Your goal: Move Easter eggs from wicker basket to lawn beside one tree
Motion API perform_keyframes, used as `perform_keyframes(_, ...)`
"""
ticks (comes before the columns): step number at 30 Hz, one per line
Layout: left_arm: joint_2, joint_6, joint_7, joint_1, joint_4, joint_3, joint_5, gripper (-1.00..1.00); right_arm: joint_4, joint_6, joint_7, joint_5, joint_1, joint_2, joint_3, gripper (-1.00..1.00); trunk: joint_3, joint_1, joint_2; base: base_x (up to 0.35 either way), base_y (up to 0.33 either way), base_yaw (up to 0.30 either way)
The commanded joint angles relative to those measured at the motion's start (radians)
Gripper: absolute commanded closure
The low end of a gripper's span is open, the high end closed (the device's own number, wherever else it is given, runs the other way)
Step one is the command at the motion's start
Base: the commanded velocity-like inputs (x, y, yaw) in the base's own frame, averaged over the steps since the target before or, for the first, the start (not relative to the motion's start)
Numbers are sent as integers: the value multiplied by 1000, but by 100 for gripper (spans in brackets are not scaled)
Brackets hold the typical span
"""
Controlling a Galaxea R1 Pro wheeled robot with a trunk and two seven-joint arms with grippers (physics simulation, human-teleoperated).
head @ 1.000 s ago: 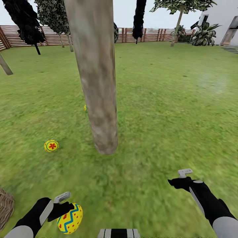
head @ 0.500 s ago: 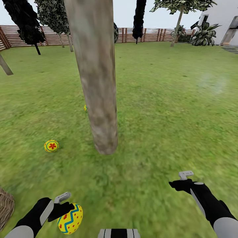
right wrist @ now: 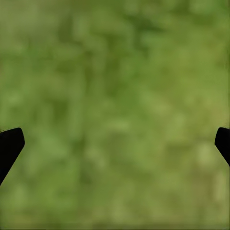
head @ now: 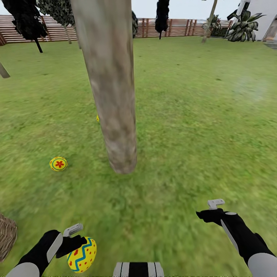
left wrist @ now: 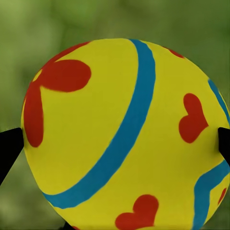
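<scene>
The basket (head: 7,236) peeks in at the head view's lower left edge, well to the left of the trunk (head: 111,96); just a sliver of brown weave shows, and what lies inside it cannot be told from here.

Over to the left gripper (head: 79,246): it's clamped on an egg (head: 81,254), yellow with a blue zigzag and red dots, held low above the grass, nearer the robot than the trunk and to its left. The left wrist view has that same egg (left wrist: 122,136) huge between the two dark fingertips (left wrist: 9,148), pressed at both sides.

A second egg (head: 58,163) lies on the lawn (head: 200,127) to the left of the trunk's foot, a red flower mark facing up. A third egg (head: 98,118) is just a scrap of yellow right against the trunk's left edge, farther back, mostly hidden.

The right gripper (head: 207,211) hangs over bare grass to the right of the trunk and nearer the robot; in its wrist view the fingertips (right wrist: 10,146) sit wide apart with nothing but green between them.

Behind the trunk, a slatted brown fence (head: 177,27) lines the yard, dark narrow trees (head: 162,13) before it, a white house wall (head: 265,19) at far right.
</scene>
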Motion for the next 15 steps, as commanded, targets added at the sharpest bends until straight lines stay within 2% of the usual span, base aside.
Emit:
perform_keyframes(1, -1, 6, -5, 0, -1, 5, -4, 100, -2, 5, 7, 7, 0, 0, -2, -100, -5, 0, -1, 0, 0, 0)
perform_keyframes(8, -1, 6, -5, 0, -1, 5, -2, 100, -2, 5, 7, 7, 0, 0, -2, -100, -9, 1, -1, 0, 0, 0)
perform_keyframes(15, 0, 6, -5, 0, -1, 5, -3, 100, -2, 5, 7, 7, 0, 0, -2, -100, -36, 4, -2, 0, 0, 0)
